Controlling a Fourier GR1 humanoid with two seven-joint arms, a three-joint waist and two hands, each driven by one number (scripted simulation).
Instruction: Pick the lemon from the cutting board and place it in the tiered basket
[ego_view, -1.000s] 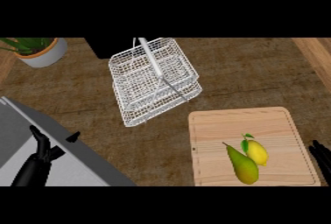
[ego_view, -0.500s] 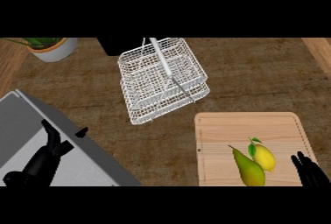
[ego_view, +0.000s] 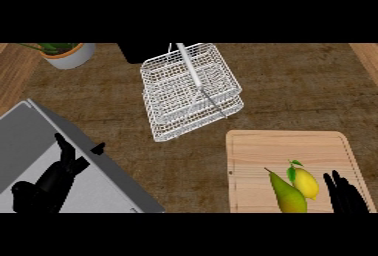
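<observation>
The lemon (ego_view: 306, 183) lay on the wooden cutting board (ego_view: 288, 150) at the lower right of the counter, near the board's middle, with a small green leaf at its upper end. A green pear (ego_view: 288, 196) rested just beside it on the left, stem pointing up and away, the two fruits touching or very nearly so. The right hand (ego_view: 345, 194) showed at the lower right corner, fingers straight and released, pointing up the board just to the right of the lemon; whether they touched the fruit could not be told. It held nothing. The left hand (ego_view: 68, 161) sat at the lower left over a grey slab-like surface (ego_view: 29, 135), fingers extended and thumb spread apart, also holding nothing. The white wire tiered basket (ego_view: 190, 90) stood in the upper middle of the brown counter (ego_view: 295, 90), well apart from the board, its two tiers stacked and offset and a central pole rising toward the top edge. A potted plant (ego_view: 66, 52) in a pale pot sat at the top left corner. A dark object (ego_view: 144, 52) stood behind the basket, too cut off to identify.
</observation>
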